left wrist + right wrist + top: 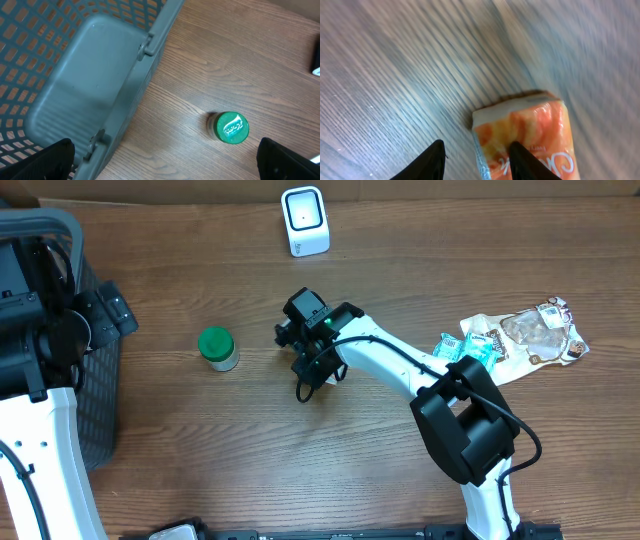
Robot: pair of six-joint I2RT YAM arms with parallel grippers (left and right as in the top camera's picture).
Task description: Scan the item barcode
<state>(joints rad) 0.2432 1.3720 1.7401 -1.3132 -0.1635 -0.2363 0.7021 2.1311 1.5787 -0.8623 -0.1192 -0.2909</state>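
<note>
Right gripper (477, 145): fingers (432, 162) straddle packet (535, 132) corner; hold cannot be told. Left gripper (167, 160): spread wide, empty. Risk: corner-only purchase could let packet slip short of scanner (304, 220), top centre.

Right now I'm seeing an orange-and-white carton (525, 135) with white script lettering, just beside my right fingers (432, 160), which read black. The table (395, 60) under them is streaky brown wood grain. Ahead of my left gripper (170, 167) there's a jar (230, 127), green lid with white lettering, and a grey lattice basket (75, 75).
</note>
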